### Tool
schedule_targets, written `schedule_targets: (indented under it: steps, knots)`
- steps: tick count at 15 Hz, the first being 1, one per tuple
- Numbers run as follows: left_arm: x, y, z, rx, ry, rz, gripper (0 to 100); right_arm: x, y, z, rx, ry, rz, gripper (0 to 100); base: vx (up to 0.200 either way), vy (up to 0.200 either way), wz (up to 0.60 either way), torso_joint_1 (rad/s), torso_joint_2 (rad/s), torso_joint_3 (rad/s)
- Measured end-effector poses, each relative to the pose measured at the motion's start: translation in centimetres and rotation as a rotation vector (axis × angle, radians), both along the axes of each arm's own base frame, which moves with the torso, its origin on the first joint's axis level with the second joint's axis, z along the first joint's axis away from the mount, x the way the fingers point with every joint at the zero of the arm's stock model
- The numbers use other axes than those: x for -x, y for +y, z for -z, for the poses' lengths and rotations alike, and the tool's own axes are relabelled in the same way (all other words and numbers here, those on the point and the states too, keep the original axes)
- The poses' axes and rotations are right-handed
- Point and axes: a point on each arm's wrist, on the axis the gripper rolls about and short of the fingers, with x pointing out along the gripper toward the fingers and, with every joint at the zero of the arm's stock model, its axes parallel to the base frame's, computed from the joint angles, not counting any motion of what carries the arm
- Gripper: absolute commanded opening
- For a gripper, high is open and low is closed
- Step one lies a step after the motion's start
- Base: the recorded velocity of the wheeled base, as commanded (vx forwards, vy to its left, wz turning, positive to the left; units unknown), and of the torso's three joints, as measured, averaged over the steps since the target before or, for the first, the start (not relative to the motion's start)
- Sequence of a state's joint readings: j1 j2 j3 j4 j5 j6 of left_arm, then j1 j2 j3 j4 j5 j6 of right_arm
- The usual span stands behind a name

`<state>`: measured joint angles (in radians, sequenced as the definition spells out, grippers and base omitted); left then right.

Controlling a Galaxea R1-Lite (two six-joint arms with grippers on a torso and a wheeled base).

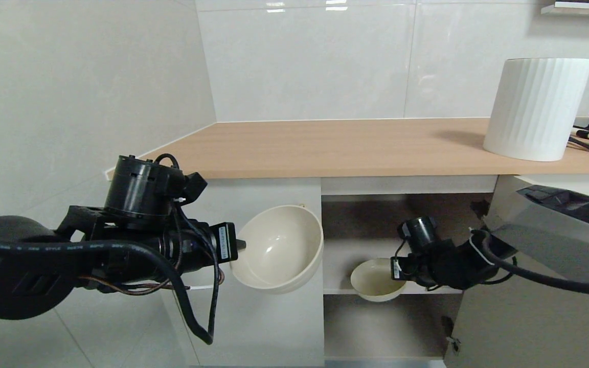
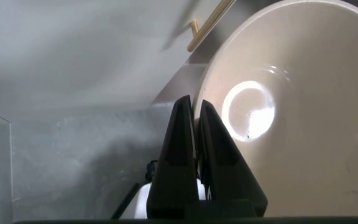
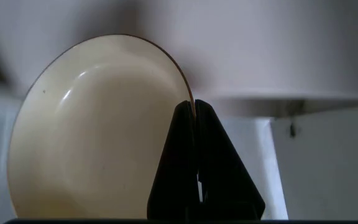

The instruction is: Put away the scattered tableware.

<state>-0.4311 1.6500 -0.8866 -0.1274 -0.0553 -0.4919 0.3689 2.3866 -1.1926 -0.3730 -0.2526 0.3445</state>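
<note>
The larger cream bowl [image 1: 279,248], smooth and glossy, hangs tipped on edge with its mouth towards the head camera. The left gripper [image 1: 239,245] has its fingers pinched almost together on the rim at 9 o'clock. At 4 o'clock from it, the smaller cream bowl [image 1: 374,278] is held in the air mouth-up at the front of the open cabinet's shelf [image 1: 335,266], with the right gripper [image 1: 395,269] clamped thinly on its rim at 3 o'clock. A ribbed white cylindrical container [image 1: 537,107] stands on the wood-grain countertop [image 1: 335,148] at 2 o'clock.
</note>
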Motion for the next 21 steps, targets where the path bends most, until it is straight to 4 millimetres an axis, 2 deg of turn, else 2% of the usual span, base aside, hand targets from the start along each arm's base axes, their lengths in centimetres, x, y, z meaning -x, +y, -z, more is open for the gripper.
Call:
schedule_targets:
  steps: [3, 8, 14, 21]
  knots:
    - [0.0, -0.1, 0.2, -0.003, 0.005, 0.001, 0, -2.1, -0.6, 1.3, 0.014, -0.025, 0.051, 0, 0.000, 0.000, 0.00, 0.000, 0.00, 0.000]
    - [-0.2, -0.2, 0.5, -0.008, 0.015, 0.002, 0, -3.9, -1.3, 3.0, 0.094, -0.057, 0.147, 0, 0.000, 0.000, 0.00, 0.000, 0.00, 0.000]
    - [-0.2, -0.2, 0.6, -0.009, 0.020, 0.003, 0, -5.3, -1.3, 4.2, 0.170, -0.046, 0.216, 0, 0.000, 0.000, 0.00, 0.000, 0.00, 0.000]
    - [-0.2, -0.2, 0.6, -0.009, 0.020, 0.003, 0, -6.1, -1.3, 4.9, 0.168, -0.058, 0.228, 0, 0.000, 0.000, 0.00, 0.000, 0.00, 0.000]
